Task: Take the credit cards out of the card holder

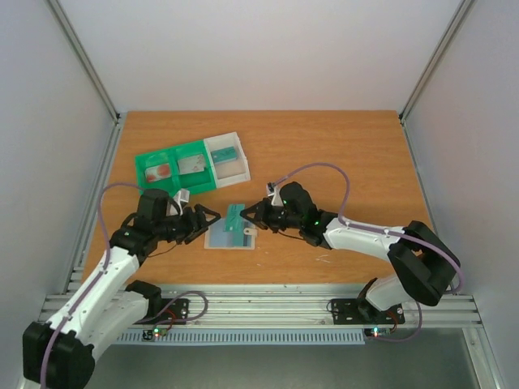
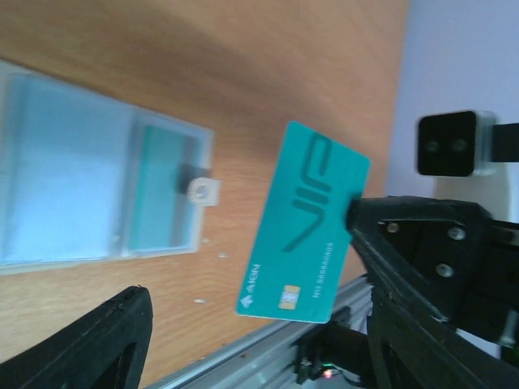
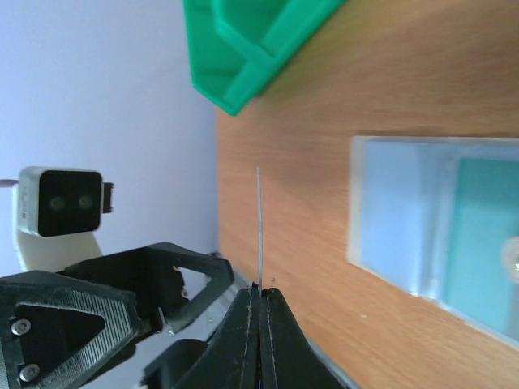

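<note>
One holder is counted at centre, and one tray at upper left. Four cards are counted: a red card, a grey card and a teal card in the tray, and a second teal card mid-frame. Two arms are counted: left arm, right arm.

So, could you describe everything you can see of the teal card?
The teal card is a thin, stiff-looking plastic rectangle with large darker VIP lettering, small white print and a gold chip near one end. It hangs tilted in the air above the table, clear of the holder. The shut right gripper pinches one long edge; nothing else touches it.
</note>
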